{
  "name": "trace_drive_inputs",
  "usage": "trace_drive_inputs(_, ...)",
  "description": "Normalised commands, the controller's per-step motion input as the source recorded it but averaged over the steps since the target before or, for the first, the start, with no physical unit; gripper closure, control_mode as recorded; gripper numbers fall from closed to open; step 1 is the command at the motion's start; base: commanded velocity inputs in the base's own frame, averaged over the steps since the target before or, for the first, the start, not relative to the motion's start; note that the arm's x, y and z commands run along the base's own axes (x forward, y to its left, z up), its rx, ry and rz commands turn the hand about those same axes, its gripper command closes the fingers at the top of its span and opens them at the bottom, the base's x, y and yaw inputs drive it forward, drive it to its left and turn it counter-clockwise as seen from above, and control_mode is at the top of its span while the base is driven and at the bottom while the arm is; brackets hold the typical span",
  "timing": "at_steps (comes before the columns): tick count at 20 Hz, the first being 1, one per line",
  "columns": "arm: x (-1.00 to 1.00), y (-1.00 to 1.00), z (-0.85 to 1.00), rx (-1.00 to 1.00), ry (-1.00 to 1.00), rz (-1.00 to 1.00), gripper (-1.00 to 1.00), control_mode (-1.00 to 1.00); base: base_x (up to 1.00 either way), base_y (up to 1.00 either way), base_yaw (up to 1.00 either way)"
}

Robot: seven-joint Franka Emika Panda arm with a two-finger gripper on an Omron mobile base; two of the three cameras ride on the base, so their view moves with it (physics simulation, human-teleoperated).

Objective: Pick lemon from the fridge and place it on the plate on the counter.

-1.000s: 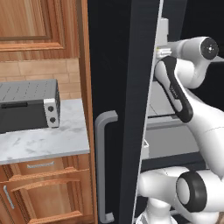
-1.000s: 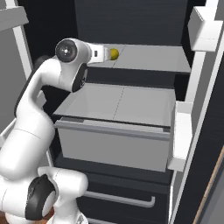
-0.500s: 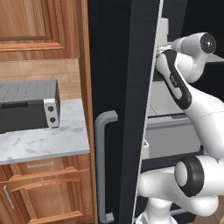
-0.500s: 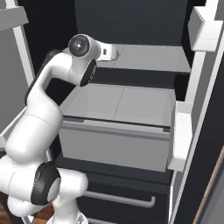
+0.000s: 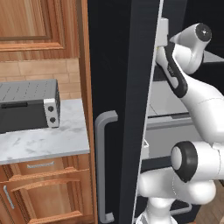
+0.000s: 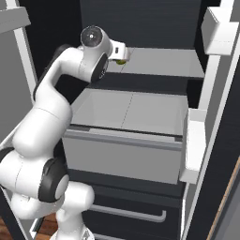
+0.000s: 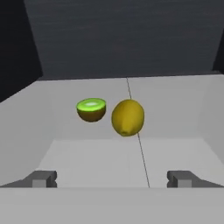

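Note:
The lemon lies on the fridge's light grey upper shelf, straight ahead of my gripper and a short way beyond its fingertips. The jaws stand wide open with nothing between them. In the right base view my hand reaches in over the shelf, and a bit of the lemon peeks out just under it. The black fridge door with its grey bar handle stands open. The white marble counter lies to the left of the fridge. The plate is out of view.
A halved green kiwi sits just left of the lemon, almost touching it. A grey drawer juts out below the shelf. White door bins hang on the right. A dark toaster oven stands on the counter.
My arm has stretched further into the fridge, and the hand has come over the shelf up to the lemon, now covering most of it in the right base view.

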Motion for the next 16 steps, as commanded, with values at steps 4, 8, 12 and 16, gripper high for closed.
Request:
trace_drive_inputs(4,0.13,-0.05,-0.06,0.0,0.08,0.0,-1.0,-1.0,0.0,0.0,0.0)
trace_drive_inputs(8,0.37,0.0,-0.25,0.0,0.0,0.0,-1.0,-1.0,0.0,0.0,0.0)
trace_drive_inputs(12,0.27,-0.1,-0.31,0.0,0.0,0.0,-1.0,-1.0,0.0,0.0,0.0)
trace_drive_inputs(16,0.43,-0.03,-0.27,0.0,0.0,0.0,-1.0,-1.0,0.0,0.0,0.0)
